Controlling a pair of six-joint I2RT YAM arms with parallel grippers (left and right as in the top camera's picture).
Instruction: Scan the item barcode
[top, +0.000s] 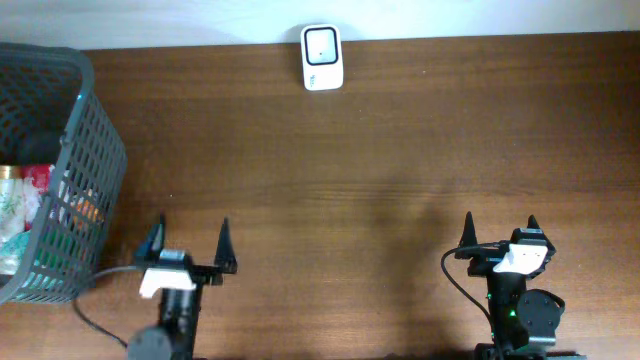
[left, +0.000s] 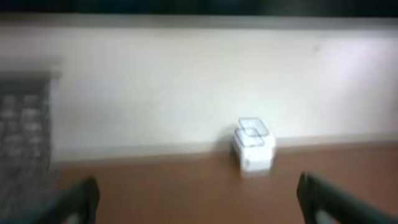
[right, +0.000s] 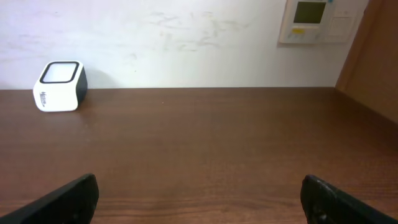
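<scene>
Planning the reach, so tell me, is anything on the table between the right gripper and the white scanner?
Nothing: only bare tabletop lies between the right gripper and the scanner, as the overhead and right wrist views show.

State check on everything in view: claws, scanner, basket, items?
left claw: open, empty.
right claw: open, empty.
scanner: upright, window facing up, nothing near it.
basket: upright, loaded.
items: inside the basket, none picked yet.
</scene>
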